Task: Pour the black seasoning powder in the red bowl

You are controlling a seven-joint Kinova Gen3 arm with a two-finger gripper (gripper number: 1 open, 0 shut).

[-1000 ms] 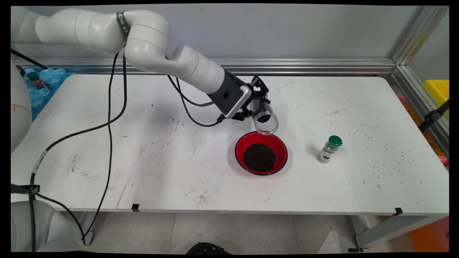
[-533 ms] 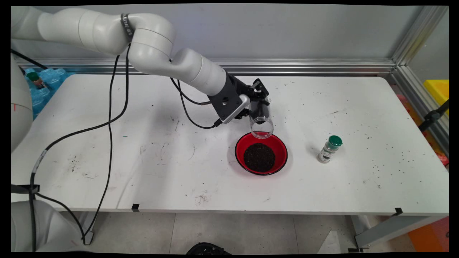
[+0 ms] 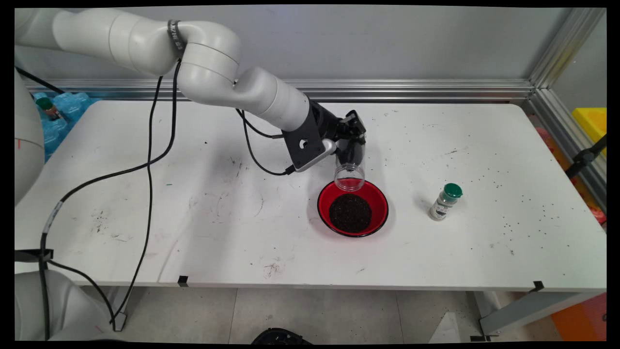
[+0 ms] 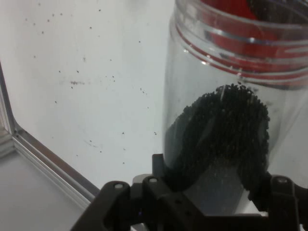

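— What have I got in the claw [image 3: 349, 145] right now?

— I see it clenched on a clear plastic jar [image 3: 349, 169], gripped near its closed end. In the hand view the jar [image 4: 231, 120] rises from between the fingers [image 4: 163, 168], with a clump of small black grains [image 4: 221, 130] lying against its wall.

— Which way does the jar point?

— Its long axis runs steeply down and slightly toward the near side of the desk [image 3: 193, 218], mouth lowest. The open mouth hangs just over the far rim of the red bowl [image 3: 380, 196], above it rather than touching, as far as I can judge.

— And the bowl?

— It sits on the desk directly below and in front of the claw, holding a dark heap of grains [image 3: 350, 212]. A small green-capped shaker [image 3: 445, 201] stands well apart to the right.
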